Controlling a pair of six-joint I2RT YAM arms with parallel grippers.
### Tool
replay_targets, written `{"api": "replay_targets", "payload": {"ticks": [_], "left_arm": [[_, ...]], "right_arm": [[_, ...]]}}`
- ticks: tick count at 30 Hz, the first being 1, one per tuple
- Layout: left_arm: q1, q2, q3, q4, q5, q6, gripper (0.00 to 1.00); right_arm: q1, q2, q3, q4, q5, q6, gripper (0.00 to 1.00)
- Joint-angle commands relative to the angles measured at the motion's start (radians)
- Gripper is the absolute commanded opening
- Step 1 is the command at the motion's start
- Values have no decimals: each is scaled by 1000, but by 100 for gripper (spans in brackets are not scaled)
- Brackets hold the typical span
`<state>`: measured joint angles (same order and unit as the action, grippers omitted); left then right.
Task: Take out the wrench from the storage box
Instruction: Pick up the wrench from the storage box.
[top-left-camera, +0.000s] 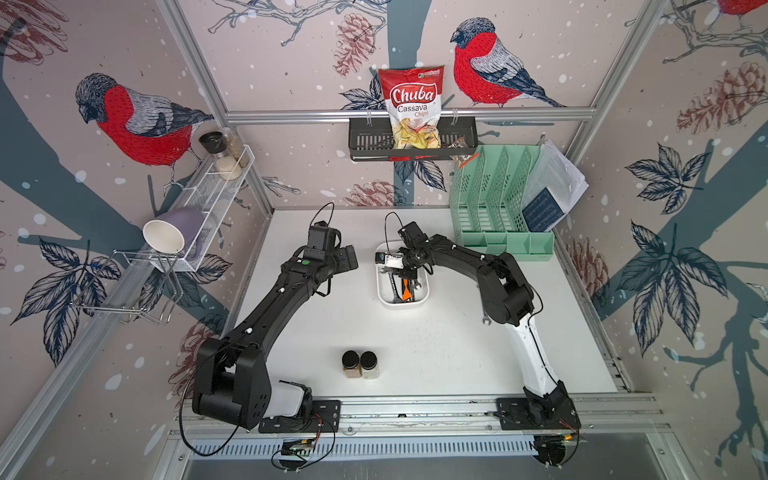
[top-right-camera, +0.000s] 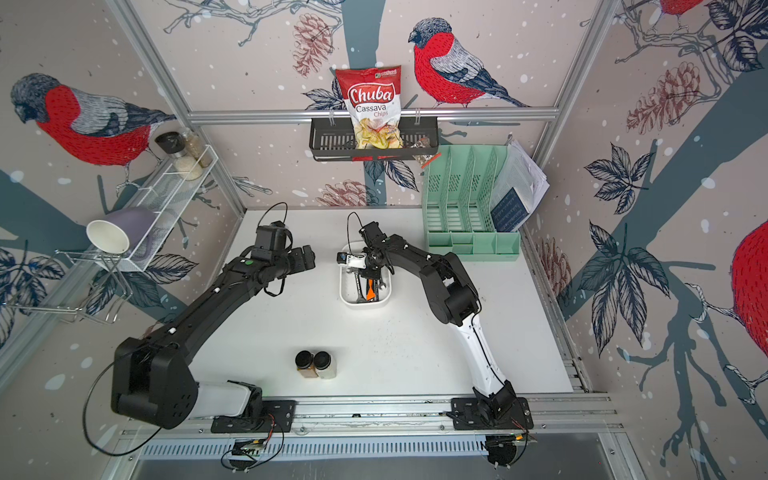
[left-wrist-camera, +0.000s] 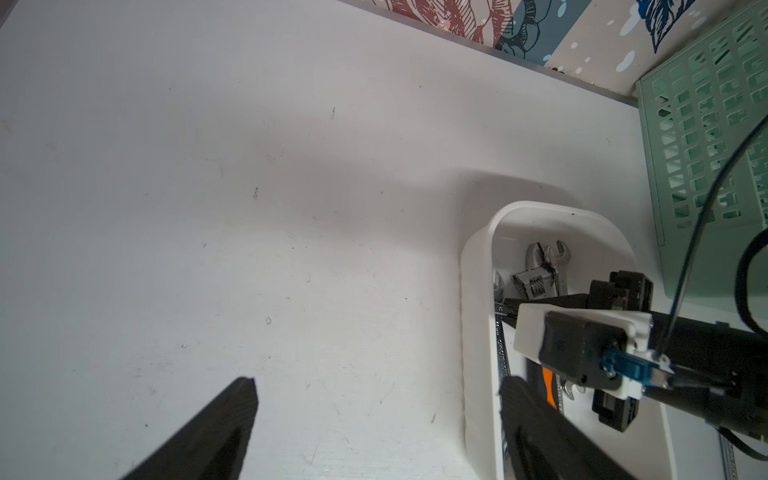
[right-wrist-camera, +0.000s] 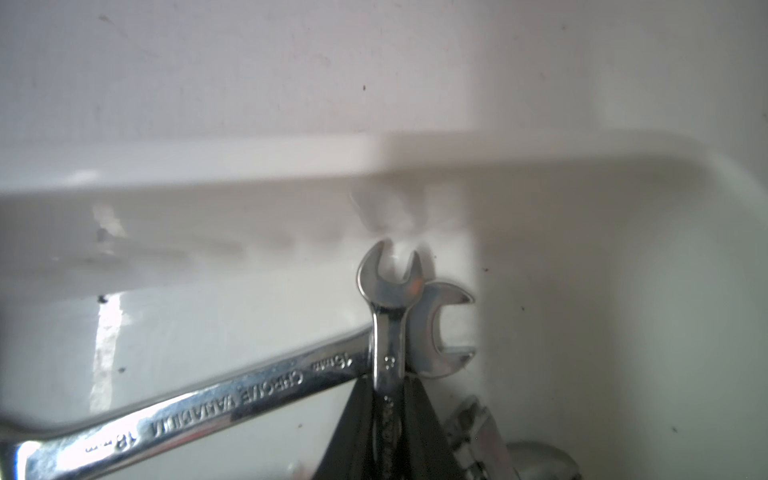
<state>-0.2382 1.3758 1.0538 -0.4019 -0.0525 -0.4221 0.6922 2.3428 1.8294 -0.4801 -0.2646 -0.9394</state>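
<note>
The storage box is a shallow white tray at mid-table holding several silver wrenches and an orange-handled tool. My right gripper reaches down into it. In the right wrist view my right gripper is shut on the shaft of a small open-end wrench, which crosses over a longer wrench near the box wall. My left gripper hovers open just left of the box rim, holding nothing. An adjustable wrench lies at the box's far end.
Two dark-capped jars stand near the table's front. A mint-green file organiser fills the back right corner. A black wall shelf holds a chips bag. A silver wrench head shows on the table beside the right arm's elbow.
</note>
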Motion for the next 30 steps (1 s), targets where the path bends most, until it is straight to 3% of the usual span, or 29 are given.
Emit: {"api": "replay_targets", "payload": {"ticks": [1, 17, 30], "left_arm": [[4, -5, -2, 13, 14, -1, 95], [18, -11, 0, 20, 47, -4, 95], [27, -36, -2, 23, 62, -6, 95]], "right_arm": [[3, 10, -6, -50, 44, 12, 16], [19, -22, 41, -15, 76, 52, 0], [44, -96, 9, 74, 129, 174, 0]]}}
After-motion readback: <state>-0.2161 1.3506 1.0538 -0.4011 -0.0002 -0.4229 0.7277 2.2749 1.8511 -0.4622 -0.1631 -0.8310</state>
